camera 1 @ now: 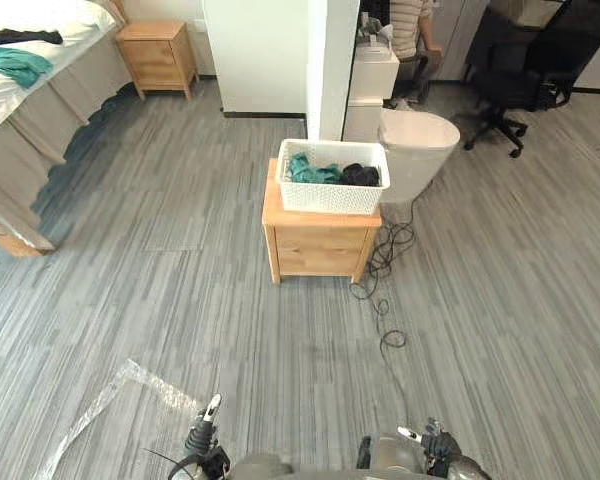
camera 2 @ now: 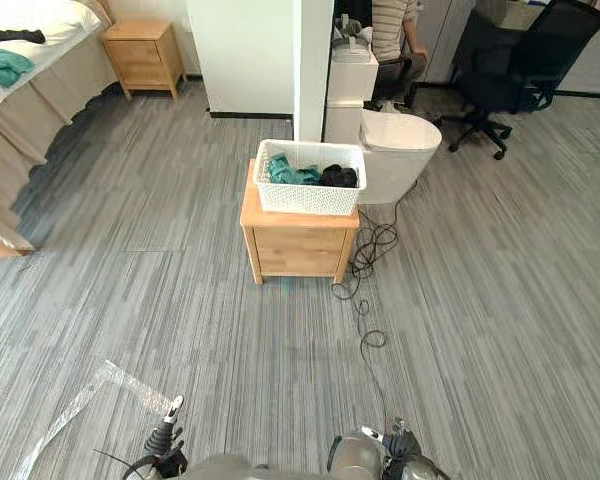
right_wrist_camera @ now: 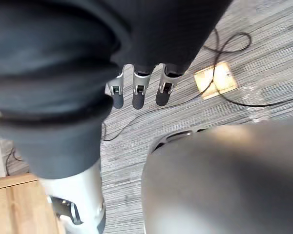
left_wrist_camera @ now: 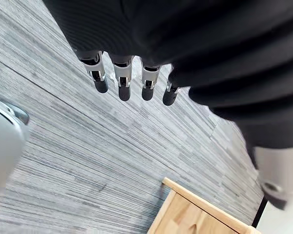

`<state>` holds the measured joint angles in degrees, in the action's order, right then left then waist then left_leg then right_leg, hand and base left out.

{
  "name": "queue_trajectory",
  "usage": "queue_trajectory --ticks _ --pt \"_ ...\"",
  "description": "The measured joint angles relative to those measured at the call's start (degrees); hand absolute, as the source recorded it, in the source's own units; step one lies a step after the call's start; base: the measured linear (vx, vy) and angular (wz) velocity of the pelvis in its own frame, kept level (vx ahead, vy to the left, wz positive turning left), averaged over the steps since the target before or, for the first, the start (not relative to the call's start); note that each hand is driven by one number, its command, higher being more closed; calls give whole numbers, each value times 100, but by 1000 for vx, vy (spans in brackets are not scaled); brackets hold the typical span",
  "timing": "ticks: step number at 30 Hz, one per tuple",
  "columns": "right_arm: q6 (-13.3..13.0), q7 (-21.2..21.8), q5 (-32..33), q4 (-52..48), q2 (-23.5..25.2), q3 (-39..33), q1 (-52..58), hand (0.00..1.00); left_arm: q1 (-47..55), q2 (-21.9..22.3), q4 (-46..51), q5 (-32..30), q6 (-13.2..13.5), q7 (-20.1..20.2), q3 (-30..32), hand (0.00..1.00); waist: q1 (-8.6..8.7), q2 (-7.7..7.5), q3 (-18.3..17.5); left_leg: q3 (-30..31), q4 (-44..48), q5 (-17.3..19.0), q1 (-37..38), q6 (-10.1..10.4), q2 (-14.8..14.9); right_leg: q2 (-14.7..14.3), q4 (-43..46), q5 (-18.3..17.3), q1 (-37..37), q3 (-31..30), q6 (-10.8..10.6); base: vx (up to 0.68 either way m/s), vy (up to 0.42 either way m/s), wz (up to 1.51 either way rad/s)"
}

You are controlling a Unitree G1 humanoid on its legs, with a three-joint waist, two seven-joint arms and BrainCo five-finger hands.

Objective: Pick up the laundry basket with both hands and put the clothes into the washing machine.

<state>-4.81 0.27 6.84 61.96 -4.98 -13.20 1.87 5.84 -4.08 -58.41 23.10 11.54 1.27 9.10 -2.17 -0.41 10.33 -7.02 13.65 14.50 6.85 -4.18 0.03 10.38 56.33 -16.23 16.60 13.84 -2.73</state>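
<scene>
Floor: grey wood-grain planks, long and narrow, matte. Bed at 10 o'clock, beige skirted, with a crumpled teal cloth on top. Crinkled clear plastic film lies flat at 7 o'clock.

Left hand low at 6 o'clock: silver fingers straight and side by side, dark tips toward the floor, holding nothing.

Laundry basket just above centre, toward 12 o'clock: white rectangular plastic with perforated walls, standing upright on a pale wooden cabinet (boxy, one drawer front). Inside it, teal clothes on its left and black clothes on its right.

Right hand also at 6 o'clock, well apart from the basket: fingers straight, relaxed, empty.

White round-topped machine, smooth and glossy, just beside the cabinet at its 1 o'clock. Black office chair at 2 o'clock.
</scene>
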Motion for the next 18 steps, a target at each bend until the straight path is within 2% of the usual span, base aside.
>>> queue_trajectory --ticks 2,3,4,5,6,7,8,9,10,11,12,13,14,15,17,18 --pt "-35 3 56 -137 -22 -44 -37 0 -101 81 0 50 1 -1 2 0 83 125 75 162 -180 1 252 -1 148 -155 -1428 28 293 80 33 524 -77 36" --pt "-38 4 105 -238 -47 -50 -40 0 -157 120 -3 84 5 -3 0 0 145 178 109 257 -300 1 426 0 248 -216 -2560 354 441 -71 -71 635 -156 57" --pt "-35 4 163 -265 -34 -78 -8 0 -191 159 -6 100 16 -5 11 0 143 155 109 289 -377 23 611 45 291 -247 -3656 850 461 -299 -195 426 -118 58" --pt "-26 6 165 -258 -4 -150 24 0 -195 156 -4 99 24 -3 45 0 139 105 98 339 -366 51 670 191 302 -224 -4162 1125 452 -459 -249 669 -268 62" --pt "-17 4 182 -212 49 -177 112 0 -137 143 -5 98 36 -5 106 0 138 -27 36 541 -337 175 879 400 302 -154 -4423 1377 456 -749 -264 620 -334 67" --pt "-4 14 207 -174 73 -209 186 0 -81 158 -15 95 35 -8 242 0 153 -99 -15 709 -269 254 1029 518 343 -155 -4170 1857 485 -864 -204 747 -415 76" --pt "-2 14 208 -149 116 -282 230 0 -47 216 -21 90 31 -16 334 0 160 -126 -59 854 -123 250 1098 530 435 -202 -3764 2033 500 -851 -88 639 -377 68" --pt "-8 19 202 -145 41 -392 296 0 16 404 -28 88 30 -12 452 0 143 105 -116 988 304 185 985 623 705 -357 -3374 1753 491 -708 57 617 -341 55" --pt "-11 12 198 -156 -17 -442 295 0 96 555 -33 91 29 -11 590 0 149 262 -186 1127 1142 -54 565 747 917 -469 -3197 1479 436 -491 184 610 -338 44" --pt "-11 14 202 -165 -14 -478 294 0 96 604 -43 100 26 -9 706 0 170 293 -177 1237 1707 -298 273 744 966 -508 -3131 1330 369 -397 234 606 -357 36" --pt "-10 1 207 -165 -27 -518 308 0 97 601 -45 100 18 -10 812 0 156 357 -139 1349 2886 -1143 -273 785 1107 -655 -3187 1143 78 -260 367 576 -349 22" --pt "2 -5 214 -151 -60 -503 306 0 120 585 -50 102 13 -4 812 0 95 380 -70 1293 4158 -1165 -775 864 1343 -873 -3398 1056 -349 -188 497 561 -319 8" --pt "1 -4 224 -155 -53 -489 300 0 137 571 -51 102 12 -3 803 0 92 436 -70 1234 4677 -1081 -933 805 1422 -962 -3528 1032 -602 -160 533 522 -250 -5" --pt "-3 -3 228 -146 -10 -460 302 0 181 539 -42 102 10 1 773 0 96 292 30 1070 5319 -853 -1243 755 1468 -1040 -3820 1012 -1146 -130 565 476 -217 -1" --pt "-5 -13 281 -168 13 -428 312 0 197 353 42 106 16 9 602 0 98 140 52 625 5308 -565 -1782 712 1457 -1018 -4340 962 -1803 -134 596 437 -219 4" --pt "-5 -21 310 -202 22 -434 300 0 189 351 85 109 20 7 584 0 94 140 57 531 5091 -512 -1924 698 1456 -1014 -4466 951 -1920 -137 588 303 -132 0"
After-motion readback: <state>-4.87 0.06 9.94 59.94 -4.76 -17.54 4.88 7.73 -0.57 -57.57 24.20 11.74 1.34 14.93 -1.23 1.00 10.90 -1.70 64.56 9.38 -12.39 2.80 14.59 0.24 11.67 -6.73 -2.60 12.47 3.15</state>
